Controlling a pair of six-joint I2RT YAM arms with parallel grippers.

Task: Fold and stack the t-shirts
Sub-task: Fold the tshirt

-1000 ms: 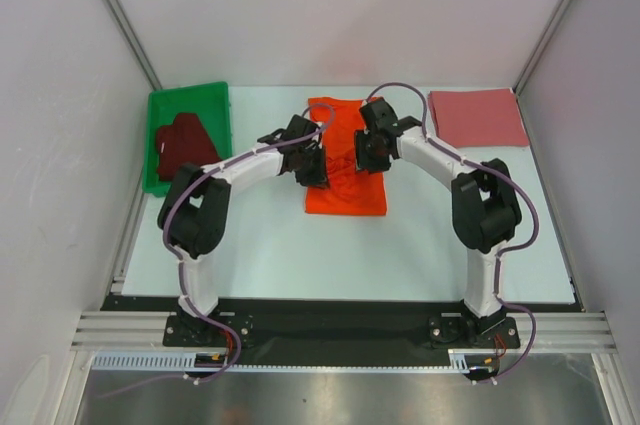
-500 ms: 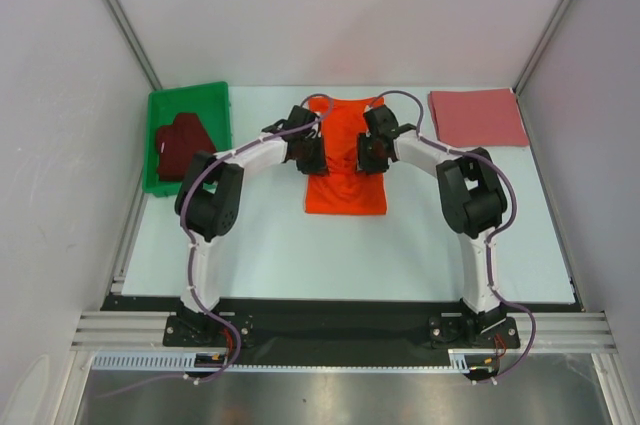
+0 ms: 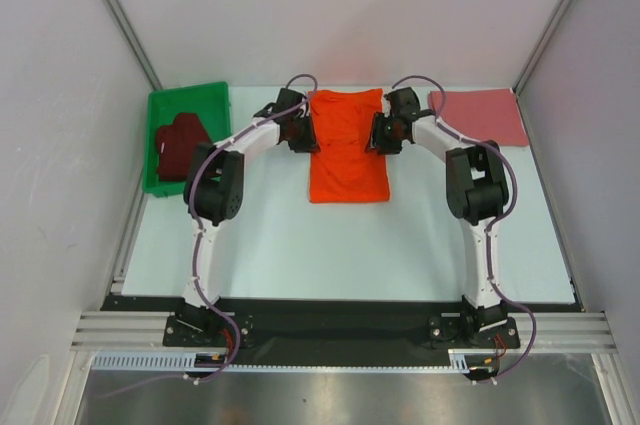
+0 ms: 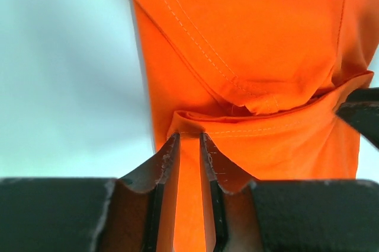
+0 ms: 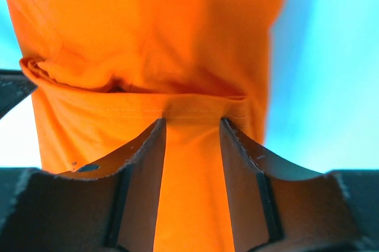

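The bright orange t-shirt (image 3: 348,150) lies folded into a long rectangle at the back middle of the table. My left gripper (image 3: 303,132) is at its left edge and my right gripper (image 3: 383,133) at its right edge, both about halfway along its length. In the left wrist view the left gripper (image 4: 189,136) is nearly closed on a hemmed fold of orange cloth (image 4: 249,26). In the right wrist view the right gripper (image 5: 192,120) is part open over a hemmed orange fold (image 5: 148,26). The dusty rose pink t-shirt (image 3: 478,117) lies folded flat at the back right. The dark maroon t-shirt (image 3: 183,145) lies crumpled in the bin.
A green plastic bin (image 3: 190,93) stands at the back left and holds the maroon shirt. White walls with metal corner posts close in the back and both sides. The arm bases sit at the table's near edge.
Both grippers have moved toward the far end of the table and spread apart to the orange shirt's side edges. The orange cloth now lies smoother and flatter.
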